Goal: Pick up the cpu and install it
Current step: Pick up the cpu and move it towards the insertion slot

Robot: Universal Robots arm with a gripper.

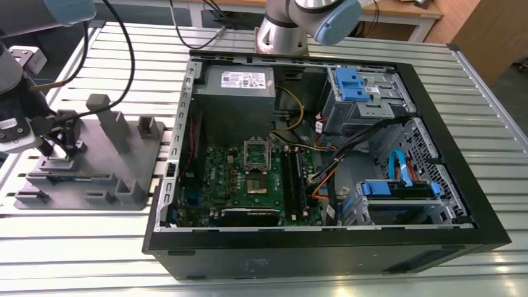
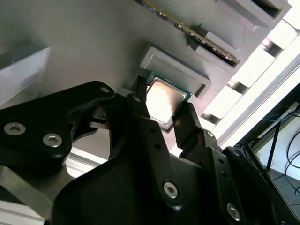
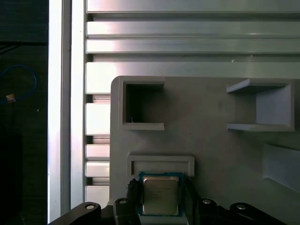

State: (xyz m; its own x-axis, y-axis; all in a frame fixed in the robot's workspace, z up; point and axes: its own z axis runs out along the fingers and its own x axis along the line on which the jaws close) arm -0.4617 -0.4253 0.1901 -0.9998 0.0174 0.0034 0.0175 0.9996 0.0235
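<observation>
Exterior view: the pincer [image 1: 51, 147] hangs low over a grey fixture [image 1: 111, 179] that lies on the slatted bench [image 1: 83, 247], toward this view's left. An open computer case [image 1: 330, 247] lies on the bench on the right, just beside the fixture, with its green board [image 1: 235, 179] showing inside.

In both wrist views the cpu [image 3: 161, 195] [image 2: 164, 97] lies flat, metal top up, in a shallow seat of the fixture [image 3: 211, 140] [image 2: 70, 37], against a raised grey lip. The pincer [image 3: 161, 184] [image 2: 163, 99] straddles it. Its black fingers [image 3: 133, 193] [image 2: 140, 108] sit against two opposite edges of the chip, so it pinches the cpu, which is not lifted off its seat.

In the second wrist view a long green strip [image 2: 187, 29] stands on edge in another slot of the fixture, apart from the cpu. In the first wrist view two hollow square pockets [image 3: 143, 105] lie farther along the fixture, near its edge by the bench slats [image 3: 187, 44].
</observation>
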